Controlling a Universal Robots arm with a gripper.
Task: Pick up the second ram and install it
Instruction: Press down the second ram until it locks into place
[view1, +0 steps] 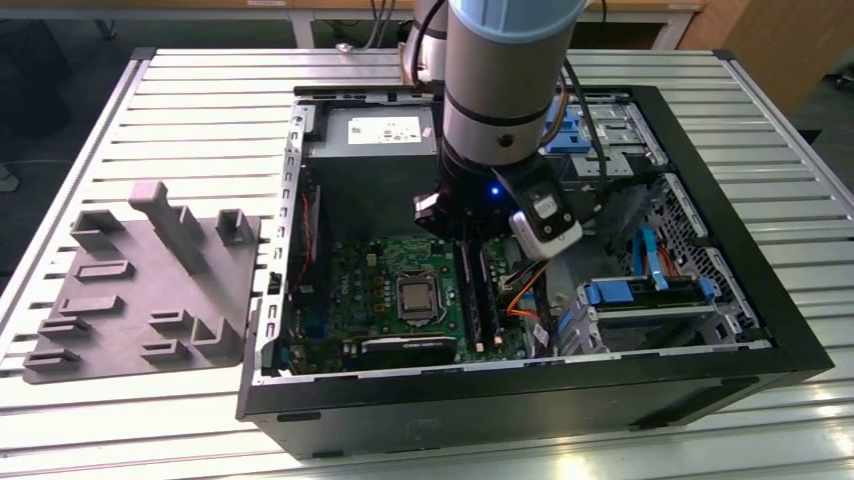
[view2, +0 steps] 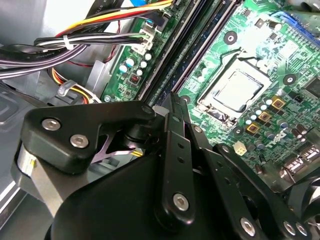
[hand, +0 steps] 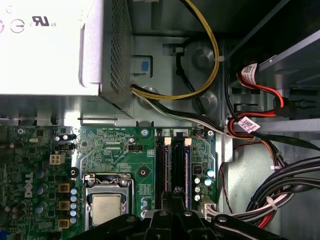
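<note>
My gripper (view1: 467, 245) reaches down into the open computer case (view1: 747, 330), over the memory slots of the green motherboard (view1: 374, 290). In the second wrist view its black fingers (view2: 172, 130) stand close together, the gripper (view2: 161, 102) meeting a dark narrow stick, the second ram (view2: 187, 57), which runs along a slot beside the processor socket (view2: 235, 90). In the first wrist view the gripper (hand: 175, 197) sits on the same line of slots (hand: 167, 165). The part of the stick under the fingers is hidden. Another stick (view1: 486, 300) lies in the neighbouring slot.
A grey moulded holder (view1: 134, 290) lies on the slatted table at the exterior view's left. Inside the case are the power supply (view1: 374, 130), cable bundles (hand: 270, 190) and blue drive bays (view1: 641, 295) at the exterior view's right, close to the slots.
</note>
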